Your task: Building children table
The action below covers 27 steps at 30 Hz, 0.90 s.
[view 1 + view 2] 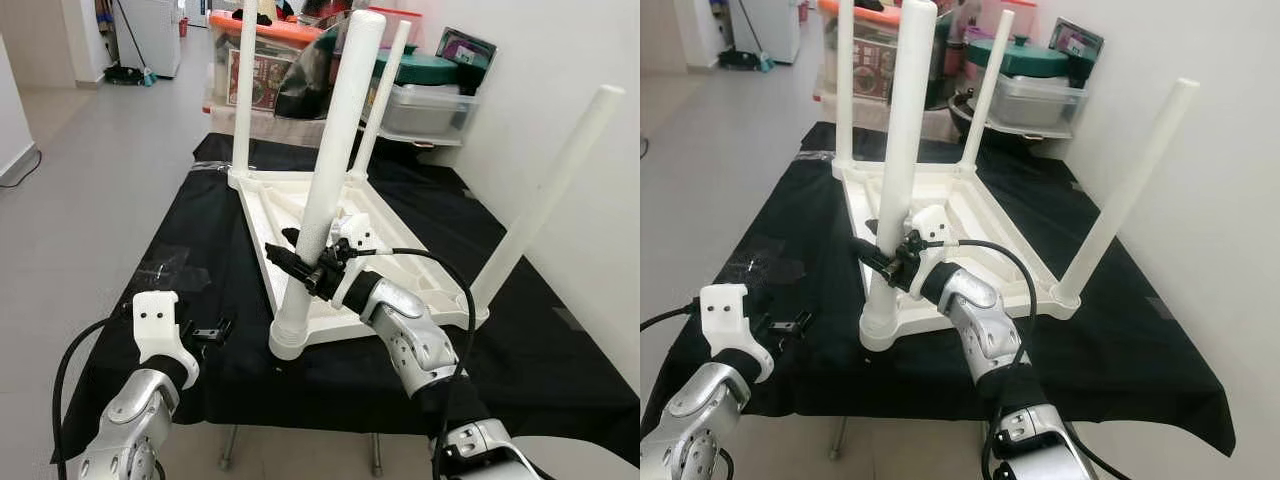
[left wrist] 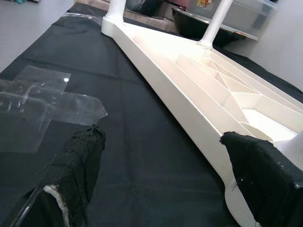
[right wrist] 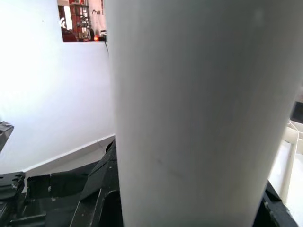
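A white children's table [image 1: 290,215] lies upside down on a black-covered work table [image 1: 230,190], its four legs pointing up. My right gripper [image 1: 303,262] is shut on the near-left table leg [image 1: 335,150], low down, just above its socket; that leg [image 3: 189,113] stands close in front of the right wrist camera. My left gripper [image 1: 207,330] hovers open over the black cloth, left of that corner. Its two padded fingers [image 2: 78,165] are spread wide with nothing between them, facing the table's rim [image 2: 189,109].
Clear tape [image 2: 42,99] is stuck to the cloth on the left. Plastic storage boxes [image 1: 430,105] and clutter stand behind the work table. A white wall [image 1: 560,60] runs close along the right side. Open floor [image 1: 110,170] lies to the left.
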Motion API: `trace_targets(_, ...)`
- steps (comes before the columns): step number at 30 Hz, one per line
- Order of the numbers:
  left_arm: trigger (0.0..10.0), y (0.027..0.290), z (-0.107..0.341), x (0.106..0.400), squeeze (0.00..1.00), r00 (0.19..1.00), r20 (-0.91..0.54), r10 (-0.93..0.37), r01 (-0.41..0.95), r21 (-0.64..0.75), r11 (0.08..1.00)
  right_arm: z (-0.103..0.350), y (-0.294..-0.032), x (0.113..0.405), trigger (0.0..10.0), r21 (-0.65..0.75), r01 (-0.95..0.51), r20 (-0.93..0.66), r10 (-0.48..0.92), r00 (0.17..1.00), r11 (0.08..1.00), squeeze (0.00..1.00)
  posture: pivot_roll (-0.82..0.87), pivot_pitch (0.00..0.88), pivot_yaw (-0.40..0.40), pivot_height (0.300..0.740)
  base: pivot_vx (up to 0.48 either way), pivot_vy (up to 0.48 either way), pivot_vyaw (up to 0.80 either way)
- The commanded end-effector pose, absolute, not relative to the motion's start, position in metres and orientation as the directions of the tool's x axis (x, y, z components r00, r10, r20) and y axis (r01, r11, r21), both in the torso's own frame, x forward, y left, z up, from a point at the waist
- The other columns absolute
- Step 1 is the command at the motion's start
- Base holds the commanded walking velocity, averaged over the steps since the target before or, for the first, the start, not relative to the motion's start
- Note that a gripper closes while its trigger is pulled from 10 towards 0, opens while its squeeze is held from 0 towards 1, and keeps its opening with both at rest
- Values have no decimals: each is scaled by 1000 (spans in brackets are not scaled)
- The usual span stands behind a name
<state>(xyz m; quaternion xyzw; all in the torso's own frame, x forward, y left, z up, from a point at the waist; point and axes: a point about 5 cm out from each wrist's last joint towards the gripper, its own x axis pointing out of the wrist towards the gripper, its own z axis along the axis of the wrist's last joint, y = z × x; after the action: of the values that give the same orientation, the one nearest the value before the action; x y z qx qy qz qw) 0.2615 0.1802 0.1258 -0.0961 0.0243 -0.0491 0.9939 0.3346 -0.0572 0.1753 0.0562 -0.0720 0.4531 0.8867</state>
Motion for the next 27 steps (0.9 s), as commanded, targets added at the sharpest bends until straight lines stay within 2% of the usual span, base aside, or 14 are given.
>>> trace_targets(1,10000,176,124,264,0,991,-53,-121,107,-209,972,146,-61,329,10000,54,-815,69,812,579,576,0,152,0,-143,740,0,0,0)
trace_targets(3,10000,176,124,265,0,991,-52,-122,108,-209,972,145,-64,334,10000,21,-812,35,811,584,583,0,157,0,-151,740,0,0,0)
trace_targets(5,10000,177,125,266,0,992,-49,-113,100,-211,972,145,-70,347,10000,-4,-732,-12,732,681,681,0,158,0,-154,740,0,0,0)
trace_targets(7,10000,177,125,266,0,993,-49,-110,97,-212,973,145,-72,350,10000,-7,-705,-23,705,709,709,0,158,0,-154,740,0,0,0)
trace_targets(8,10000,178,124,264,0,994,-51,-102,89,-212,973,142,-83,360,10000,4,-536,-51,535,843,844,0,169,0,-163,740,0,0,0)
trace_targets(11,10000,178,124,263,0,994,-52,-96,83,-212,974,140,-91,361,10000,-13,-383,-60,382,922,923,0,173,0,-163,740,0,0,0)
trace_targets(15,10000,180,123,262,0,994,-54,-91,78,-209,975,134,-95,357,10000,-50,-299,-74,295,953,953,0,171,0,-159,740,0,0,0)
trace_targets(19,10000,181,124,263,0,995,-54,-89,76,-207,975,125,-102,354,10000,-23,-226,-117,221,968,974,0,165,0,-154,740,0,0,0)
trace_targets(21,10000,182,124,265,0,995,-56,-88,75,-205,976,119,-118,353,10000,5,-102,-149,102,984,995,0,158,0,-148,740,0,0,0)
trace_targets(22,10000,182,124,265,0,995,-56,-88,75,-205,976,119,-118,353,10000,5,-102,-149,102,984,995,0,158,0,-148,740,0,0,0)
trace_targets(25,10000,181,123,265,0,994,-62,-91,76,-203,976,120,-140,352,10000,16,52,-147,-49,988,999,0,152,0,-143,740,0,0,0)
trace_targets(27,10000,180,122,265,0,994,-65,-91,76,-203,976,121,-145,351,10000,21,90,-143,-86,986,996,0,148,0,-140,740,0,0,0)
